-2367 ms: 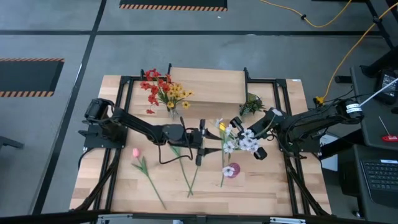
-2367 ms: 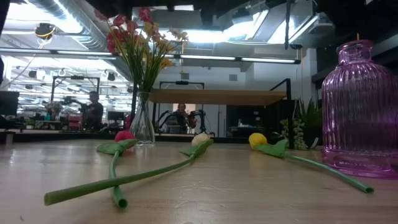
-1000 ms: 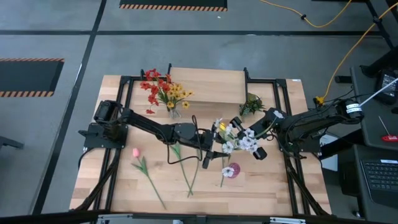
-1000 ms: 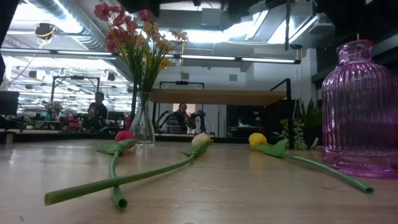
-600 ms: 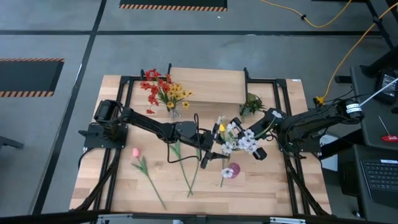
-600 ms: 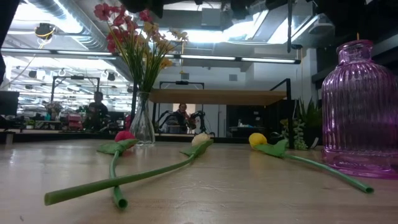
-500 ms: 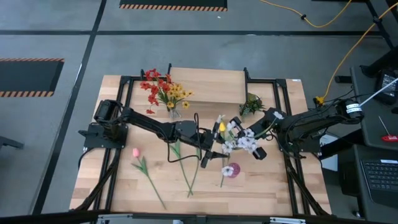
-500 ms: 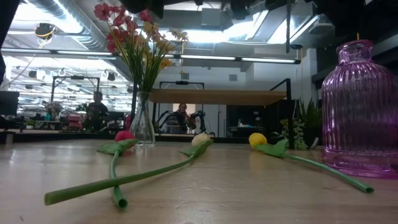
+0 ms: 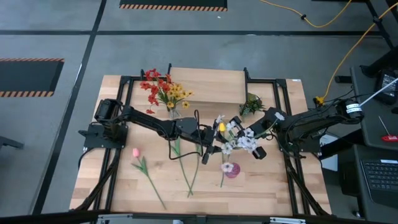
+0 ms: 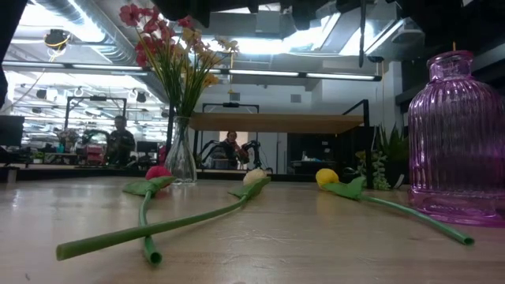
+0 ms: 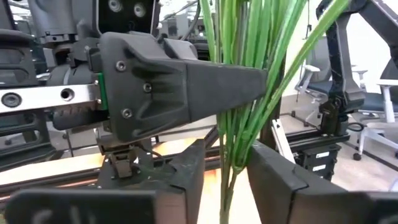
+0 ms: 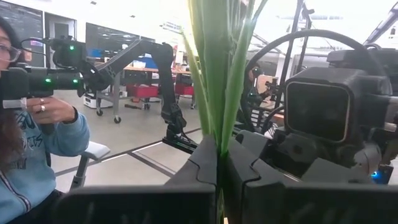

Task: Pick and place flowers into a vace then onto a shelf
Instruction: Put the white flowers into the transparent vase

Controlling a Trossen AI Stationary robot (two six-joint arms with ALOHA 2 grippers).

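My right gripper [image 9: 232, 133] is shut on a spray of white flowers [image 9: 241, 142], held upright above the table near a purple vase [image 9: 232, 171]. My left gripper [image 11: 227, 180] is open. Its fingers stand on either side of the spray's green stems [image 11: 236, 134], below the right gripper's hold; I cannot tell whether they touch. A clear vase with red and yellow flowers [image 9: 163, 92] stands by the shelf [image 9: 208, 86]. Pink [image 9: 135, 152], cream [image 10: 254, 177] and yellow [image 10: 327, 177] tulips lie on the table. My right gripper pinches the bundle of green stems [image 12: 219, 127] between its two fingers, partway down the spray. The fingers come level from the table's right side and lie across the stems. The spray stands upright, lifted clear of the table, and its stems run on below the fingers.
The purple vase [image 10: 456, 134] stands on the table near its near edge, just below the held spray. A small green sprig [image 9: 250, 104] sits at the shelf's right end. Tulip stems [image 9: 186, 171] lie across the middle of the table. A person [image 12: 31, 137] sits beyond the table.
My left gripper has gone toward the table's right edge, up to the stems of the white spray held by my right gripper. The spray stays lifted.
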